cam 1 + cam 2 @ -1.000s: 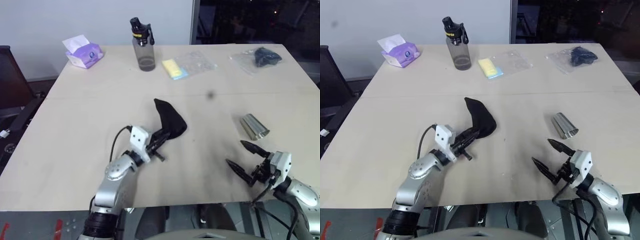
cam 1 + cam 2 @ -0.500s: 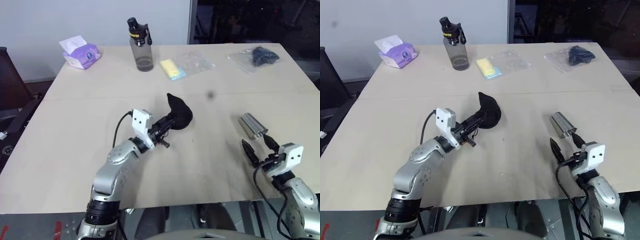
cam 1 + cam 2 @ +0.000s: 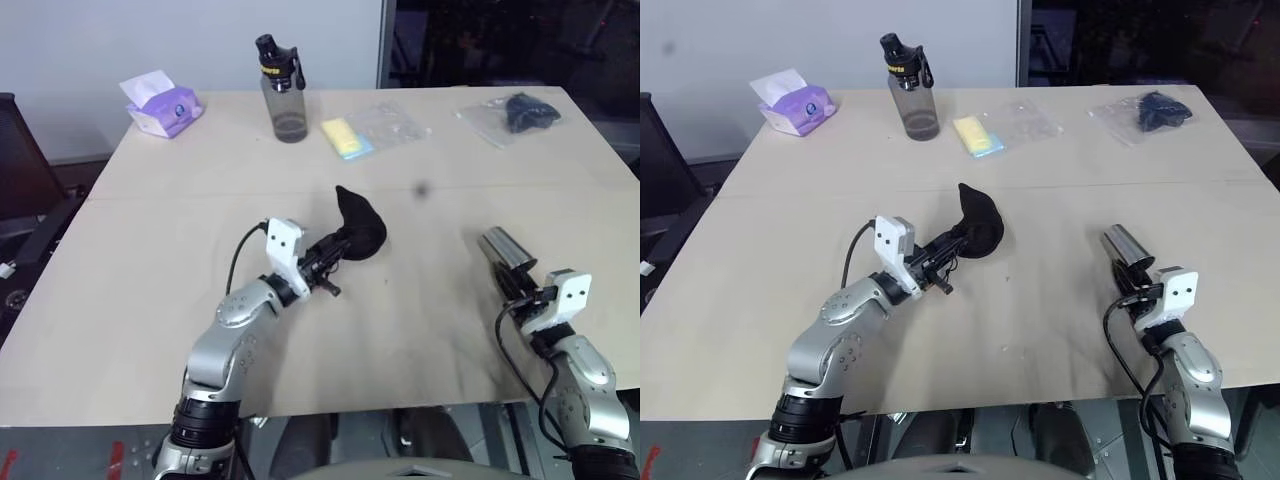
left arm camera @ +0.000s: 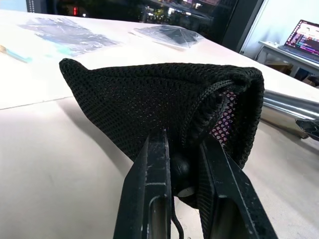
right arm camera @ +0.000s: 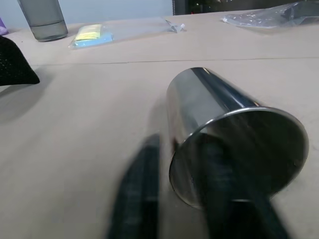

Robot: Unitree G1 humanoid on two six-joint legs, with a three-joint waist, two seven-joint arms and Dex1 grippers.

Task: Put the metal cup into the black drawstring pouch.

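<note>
The black drawstring pouch (image 3: 360, 228) hangs just above the table's middle, its mouth gaping toward the right. My left gripper (image 3: 335, 256) is shut on the pouch's corded neck (image 4: 185, 164). The metal cup (image 3: 497, 247) lies on its side at the right, its open mouth facing my right gripper (image 3: 516, 286). In the right wrist view one finger (image 5: 139, 174) lies outside the cup (image 5: 209, 104) and the other reaches into its mouth, with the cup's wall between them.
At the table's far side stand a smoky water bottle (image 3: 285, 95) and a purple tissue pack (image 3: 165, 105). A yellow pad in a clear bag (image 3: 352, 138) and a dark object in a clear bag (image 3: 520, 112) lie there too. The table's front edge (image 3: 350, 410) is near my arms.
My right gripper swung toward the cup, moved up to its mouth and closed from wide open. The left gripper tipped the pouch up and to the right, then held still.
</note>
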